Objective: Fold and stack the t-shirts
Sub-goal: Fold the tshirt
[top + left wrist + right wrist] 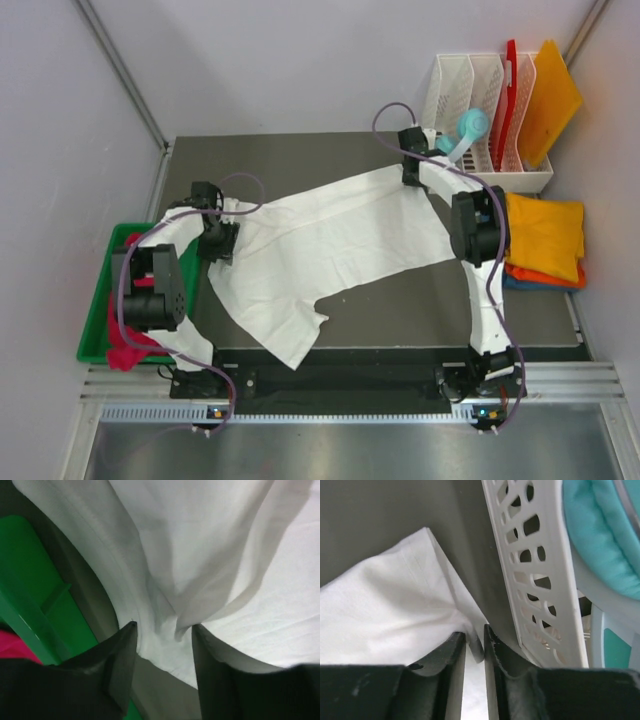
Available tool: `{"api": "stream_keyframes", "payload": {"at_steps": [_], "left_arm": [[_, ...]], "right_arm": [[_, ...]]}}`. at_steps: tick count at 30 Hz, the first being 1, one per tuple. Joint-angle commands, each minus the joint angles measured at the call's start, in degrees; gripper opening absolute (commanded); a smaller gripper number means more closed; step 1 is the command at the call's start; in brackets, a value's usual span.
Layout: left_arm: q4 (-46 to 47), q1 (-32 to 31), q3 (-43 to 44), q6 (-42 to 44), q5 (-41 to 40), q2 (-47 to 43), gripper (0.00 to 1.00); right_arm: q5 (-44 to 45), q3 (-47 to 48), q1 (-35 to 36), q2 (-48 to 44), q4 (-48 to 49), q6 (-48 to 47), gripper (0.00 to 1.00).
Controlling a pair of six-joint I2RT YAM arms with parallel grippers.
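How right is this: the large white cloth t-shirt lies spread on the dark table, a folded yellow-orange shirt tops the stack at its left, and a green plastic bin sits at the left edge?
Wrong side: the folded yellow-orange shirt tops the stack at the right of the dark table, as the top external view shows. The large white cloth t-shirt and the green plastic bin are right.

White-linked left arm (165,236) and right arm (486,300), black joint housings, looping purple cables, black end effector fingers (120,665).
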Motion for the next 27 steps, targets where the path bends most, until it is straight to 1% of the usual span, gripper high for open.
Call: {"api": "stream_keyframes", "payload": {"at_steps": [1,2,4,5,7,8,13,16,21,27], "left_arm": [[1.6,-0.1,-1.1,0.8,2.5,-7.6,0.9],[2.3,-0.1,-1.3,0.6,3.6,-9.3,0.99],[3.2,-0.1,-0.8,0.3,4.3,-12.5,0.99],[3.2,-0.1,-0.2,-0.2,4.4,-13.0,0.99],[3.0,0.0,1.6,-1.2,4.8,-13.3,0.99],[3.6,0.0,2.2,-1.5,4.7,-13.3,0.99],[7.7,0.0,4.3,-4.1,4.3,-11.9,0.99],[8.1,0.1,7.5,-6.2,4.1,-8.6,0.99],[6.5,-0.1,10.5,-7.2,6.0,-5.5,0.99],[6.8,0.0,9.0,-6.3,5.3,-5.6,0.99]], "right_arm": [[0.3,-6.0,-1.2,-6.8,9.3,0.9,0.28],[-1.1,-7.9,-1.2,-9.1,12.1,0.9,0.4],[-1.5,-6.8,-0.8,-10.1,12.0,0.8,0.52],[-1.5,-4.7,-0.6,-10.1,11.0,0.5,0.62],[-2.1,-2.3,-0.2,-9.7,9.5,0.1,0.67],[-2.5,-1.0,0.0,-9.9,9.1,0.2,0.71],[-4.8,-0.8,0.0,-10.4,9.3,2.4,0.71],[-5.4,-1.4,0.1,-10.8,9.2,3.2,0.7],[-1.8,-5.5,-0.1,-13.4,8.0,3.4,0.7],[-0.8,-13.7,0.0,-19.7,10.1,3.6,0.7]]}}
